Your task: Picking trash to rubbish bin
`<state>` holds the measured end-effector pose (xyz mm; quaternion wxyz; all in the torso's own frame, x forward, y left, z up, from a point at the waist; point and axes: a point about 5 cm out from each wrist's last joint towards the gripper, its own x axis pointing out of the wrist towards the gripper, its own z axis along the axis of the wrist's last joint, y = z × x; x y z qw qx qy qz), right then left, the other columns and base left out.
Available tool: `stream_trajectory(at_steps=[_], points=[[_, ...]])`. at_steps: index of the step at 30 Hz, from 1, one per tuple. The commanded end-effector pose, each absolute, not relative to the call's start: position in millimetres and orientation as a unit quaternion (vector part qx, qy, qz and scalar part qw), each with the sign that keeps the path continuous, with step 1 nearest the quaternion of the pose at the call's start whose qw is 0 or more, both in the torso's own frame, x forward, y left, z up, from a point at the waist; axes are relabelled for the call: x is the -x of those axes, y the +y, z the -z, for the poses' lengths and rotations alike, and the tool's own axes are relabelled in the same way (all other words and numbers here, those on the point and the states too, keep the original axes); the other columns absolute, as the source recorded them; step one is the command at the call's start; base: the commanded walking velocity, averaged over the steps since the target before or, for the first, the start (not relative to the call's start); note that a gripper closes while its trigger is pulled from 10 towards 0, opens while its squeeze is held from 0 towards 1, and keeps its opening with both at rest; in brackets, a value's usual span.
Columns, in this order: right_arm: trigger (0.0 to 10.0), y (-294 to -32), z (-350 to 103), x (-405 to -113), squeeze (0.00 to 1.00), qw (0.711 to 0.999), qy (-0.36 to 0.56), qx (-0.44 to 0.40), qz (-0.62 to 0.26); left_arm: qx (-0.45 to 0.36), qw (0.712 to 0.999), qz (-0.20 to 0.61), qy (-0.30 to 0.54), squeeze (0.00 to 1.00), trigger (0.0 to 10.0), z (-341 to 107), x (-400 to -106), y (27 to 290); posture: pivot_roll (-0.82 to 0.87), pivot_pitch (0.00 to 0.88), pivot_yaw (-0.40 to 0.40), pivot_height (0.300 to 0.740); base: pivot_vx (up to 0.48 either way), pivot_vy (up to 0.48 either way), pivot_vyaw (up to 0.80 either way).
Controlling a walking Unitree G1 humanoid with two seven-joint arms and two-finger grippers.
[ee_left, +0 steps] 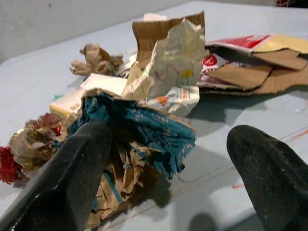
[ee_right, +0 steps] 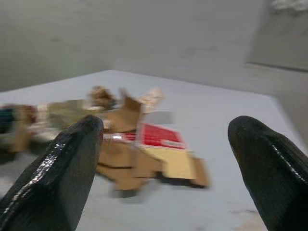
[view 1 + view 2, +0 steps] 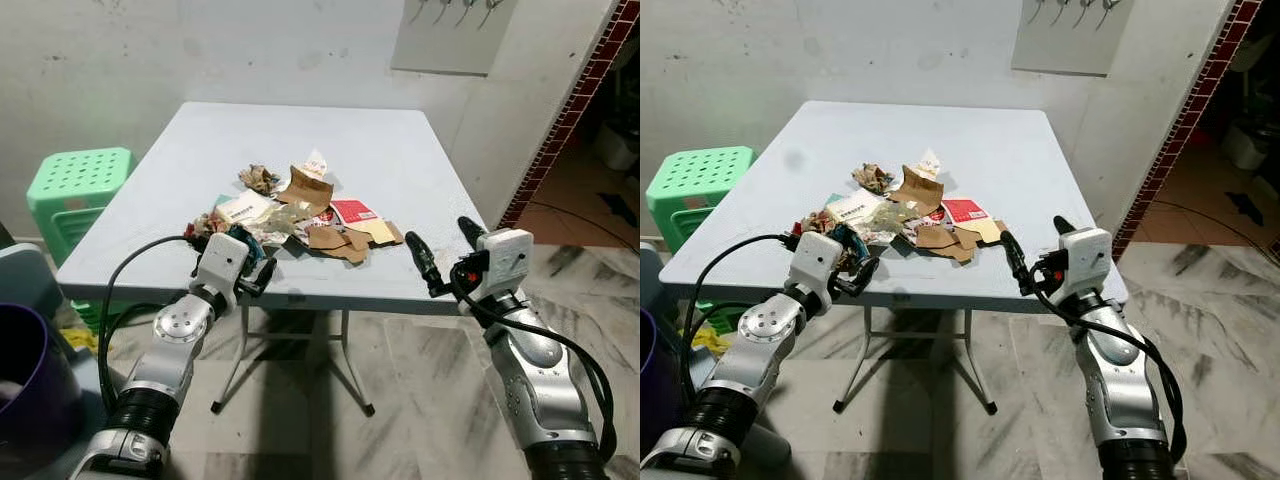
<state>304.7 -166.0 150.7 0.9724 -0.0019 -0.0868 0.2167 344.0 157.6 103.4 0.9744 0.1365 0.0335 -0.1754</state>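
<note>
- Where the head views look down, a pale blue tabletop point(image 3: 400, 150) carries a pile of trash point(image 3: 300, 215) near its front middle: crumpled paper, torn cardboard, a red packet point(image 3: 352, 211).
- The left pincer point(image 3: 248, 268) sits at the pile's front left edge, fingers spread wide around a blue-and-brown crumpled wrapper point(image 3: 240, 240).
- The right pincer point(image 3: 440, 250) hovers off the pile's right side, by the tabletop's front right corner, fingers wide apart and holding nothing.
- A green stool point(image 3: 75, 185) stands well left of the pile; a dark purple bin point(image 3: 30, 370) sits left of the pile and nearer the camera, on a grey-blue chair.
- In the left wrist view, the wrapper point(image 1: 139, 130) lies between the two black fingers point(image 1: 72, 178), touching one.
- In the right wrist view, blurred, the cardboard pieces point(image 2: 125, 159) and red packet point(image 2: 156, 136) lie beyond the spread fingers point(image 2: 57, 178).
</note>
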Motion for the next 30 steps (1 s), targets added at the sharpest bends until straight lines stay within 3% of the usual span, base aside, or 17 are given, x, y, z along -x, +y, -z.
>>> stream_trajectory(at_steps=[1, 13, 30], points=[[10.0, -159.7, -154.5, -300.7, 0.00, 0.965, -0.086, -0.004, -0.248, -0.144, 0.974, 0.174, 0.024, 0.00, 10.0, -108.1, -347.9, 156.1, -0.04, 0.000, -0.046, 0.740, 0.000, 0.000, 0.00], [10.0, -142.4, -150.4, -283.2, 0.00, 0.940, -0.049, -0.036, -0.334, -0.145, 0.980, 0.122, 0.061, 0.00, 10.0, -96.3, -355.9, 162.3, -0.05, 0.000, -0.053, 0.740, 0.000, 0.000, 0.00], [10.0, -143.2, -164.4, -275.6, 0.00, 0.938, -0.053, -0.048, -0.340, -0.155, 0.979, 0.113, 0.076, 0.00, 10.0, -100.7, -368.3, 158.3, -0.10, 0.017, -0.046, 0.740, 0.000, 0.000, 0.00]])
